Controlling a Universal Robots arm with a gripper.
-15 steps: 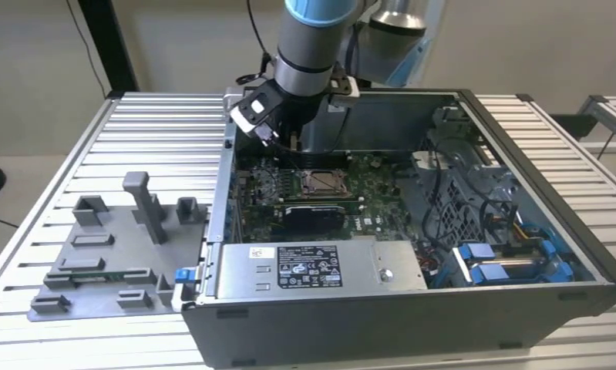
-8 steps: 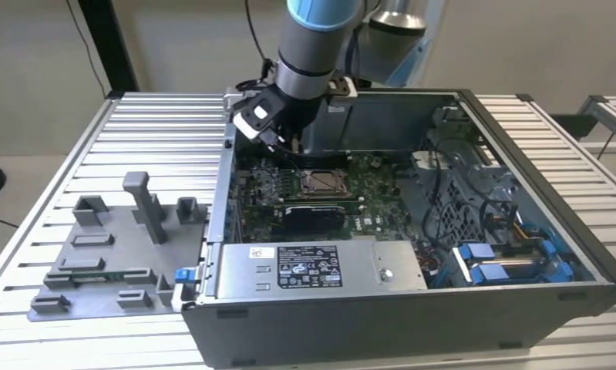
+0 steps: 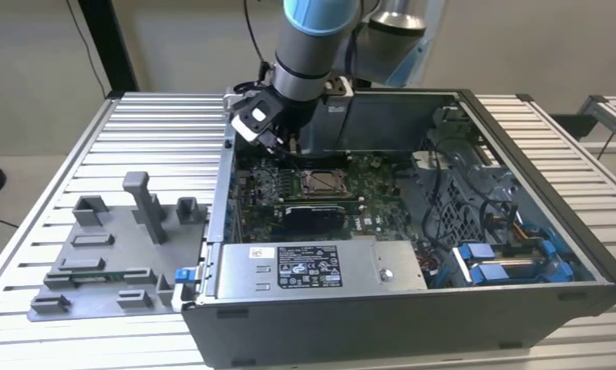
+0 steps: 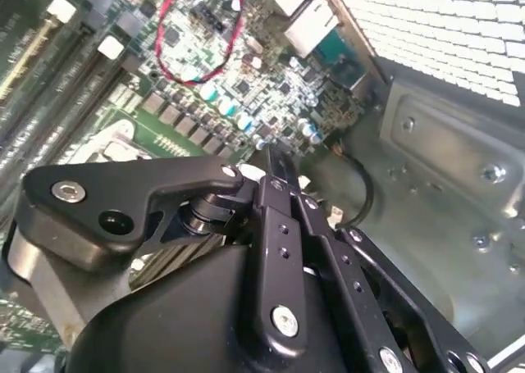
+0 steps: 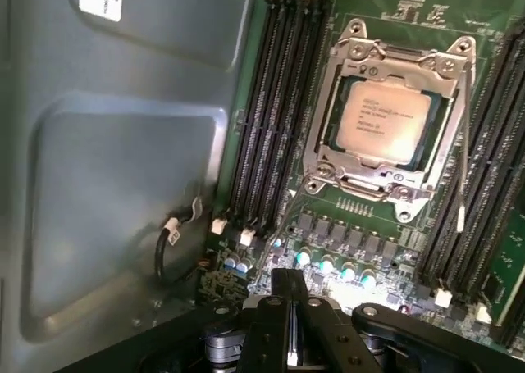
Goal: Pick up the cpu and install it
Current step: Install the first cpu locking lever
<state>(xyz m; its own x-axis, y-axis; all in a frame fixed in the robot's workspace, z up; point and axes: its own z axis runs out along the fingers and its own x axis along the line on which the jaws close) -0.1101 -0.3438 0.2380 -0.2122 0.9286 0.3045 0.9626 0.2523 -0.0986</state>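
Note:
The cpu [image 5: 384,120], a small square chip with a silvery top, lies flat inside the metal-framed socket [image 5: 328,102] on the green motherboard; in the exterior view the cpu [image 3: 323,182] sits mid-board in the open computer case [image 3: 411,324]. My gripper [image 3: 289,150] hangs inside the case just beyond the socket, toward the case's back-left corner in the exterior view. In both wrist views its black fingers [image 5: 279,307] are pressed together with nothing between them. The fingertips [image 4: 275,161] hover above small board components, apart from the cpu.
Memory slots [image 5: 267,111] flank the socket on both sides. A black cable loop [image 5: 164,246] lies by the case wall near the gripper. The power supply [image 3: 318,266] fills the case front. A grey fixture plate with blocks [image 3: 112,254] stands at the exterior view's left.

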